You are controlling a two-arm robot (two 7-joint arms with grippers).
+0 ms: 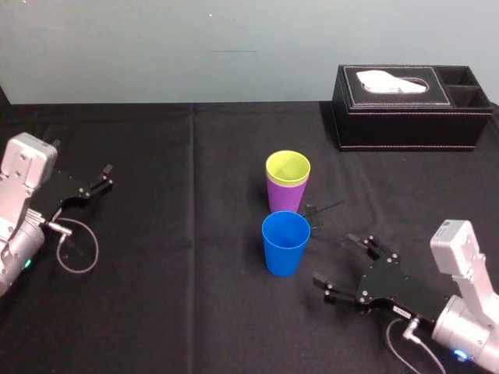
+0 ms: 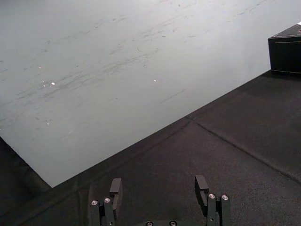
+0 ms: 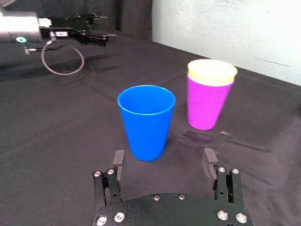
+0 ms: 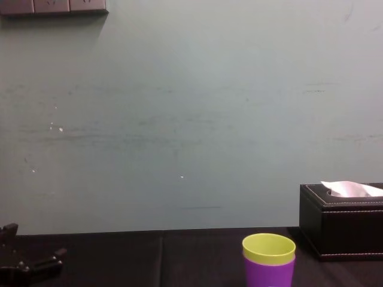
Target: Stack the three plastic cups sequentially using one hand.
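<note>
Three cups, two grippers and one tissue box were on the black-clothed table [image 1: 195, 296]. Nearest the robot, on its right side, the right gripper [image 1: 335, 261] lay low over the cloth. Its fingers [image 3: 119, 159] were spread wide apart and held nothing, and they pointed toward the cups.

Just beyond it stood the blue cup [image 1: 284, 243], upright and alone. Its open mouth showed a bare blue inside, and it sat ahead of the open fingers without touching them.

Just behind the blue cup and apart from it stood the purple cup [image 1: 285, 195], also upright. The yellow-green cup [image 1: 288, 167] was nested inside it, with only its rim band rising above the purple rim. So two cups were stacked and one stood single.

Off at the robot's left edge of the table, well apart from the cups, the left gripper [image 1: 100, 181] rested with its fingers [image 2: 115, 186] parted and nothing between them.

Farthest back on the right, near the wall, sat the black tissue box [image 1: 405, 109]. One white tissue [image 1: 390, 82] poked from its slot, and two small open compartments were at its right end.
</note>
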